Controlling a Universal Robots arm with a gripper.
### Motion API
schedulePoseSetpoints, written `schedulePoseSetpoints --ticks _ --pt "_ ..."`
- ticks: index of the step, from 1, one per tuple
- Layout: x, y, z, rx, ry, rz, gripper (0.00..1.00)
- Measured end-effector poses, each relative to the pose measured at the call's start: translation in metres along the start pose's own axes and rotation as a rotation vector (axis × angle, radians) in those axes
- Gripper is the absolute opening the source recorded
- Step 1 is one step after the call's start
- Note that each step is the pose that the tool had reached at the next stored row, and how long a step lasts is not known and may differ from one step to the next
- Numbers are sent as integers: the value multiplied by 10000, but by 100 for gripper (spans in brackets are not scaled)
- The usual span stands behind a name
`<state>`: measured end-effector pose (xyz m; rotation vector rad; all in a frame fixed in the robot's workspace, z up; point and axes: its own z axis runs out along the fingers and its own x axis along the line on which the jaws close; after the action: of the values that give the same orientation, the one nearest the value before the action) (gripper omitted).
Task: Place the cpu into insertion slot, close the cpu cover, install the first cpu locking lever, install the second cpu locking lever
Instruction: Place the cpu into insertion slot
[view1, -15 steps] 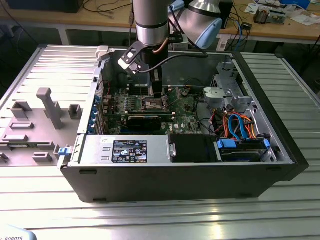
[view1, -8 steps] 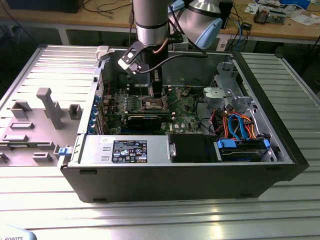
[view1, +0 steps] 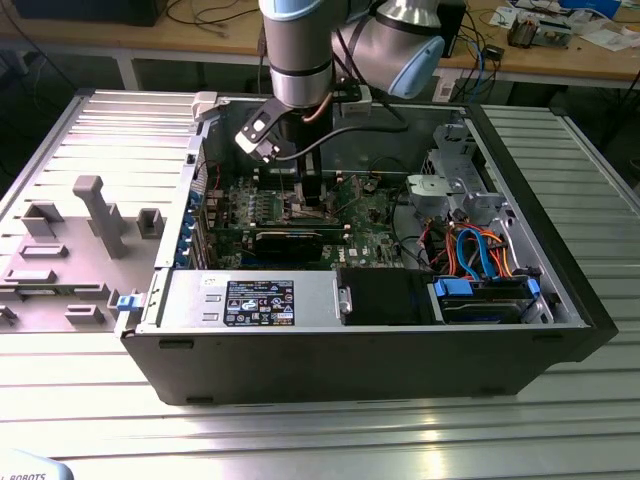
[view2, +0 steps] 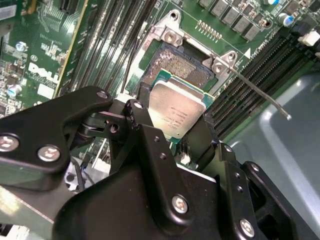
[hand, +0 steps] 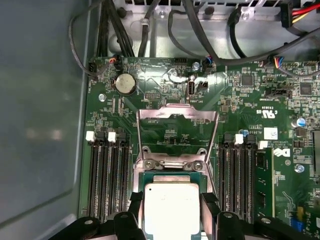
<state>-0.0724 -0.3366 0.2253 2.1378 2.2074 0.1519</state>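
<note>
Snugly held the cpu (view2: 176, 107) between the black fingers (view2: 144, 127) of the gripper (view2: 172, 125) — closed down to the chip's width, pressing two opposite edges. Poised it flat, silvery top up, just over the insertion slot (view2: 182, 70), partly covering its dark centre in the second wrist view; could not tell whether touching. Saw the cpu cover (hand: 177, 114) swung up off the slot on the green motherboard (hand: 165, 90) — a thin locking lever (view2: 260, 92) sticking out free beside it.
</note>
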Motion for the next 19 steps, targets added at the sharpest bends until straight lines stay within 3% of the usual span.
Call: schedulePoseSetpoints --ticks 2,9,19 --pt "-1 -18 71 1 -1 10 54" --pt "-2 -50 145 -4 -23 199 54" --pt "-3 -60 178 -4 -24 199 54"
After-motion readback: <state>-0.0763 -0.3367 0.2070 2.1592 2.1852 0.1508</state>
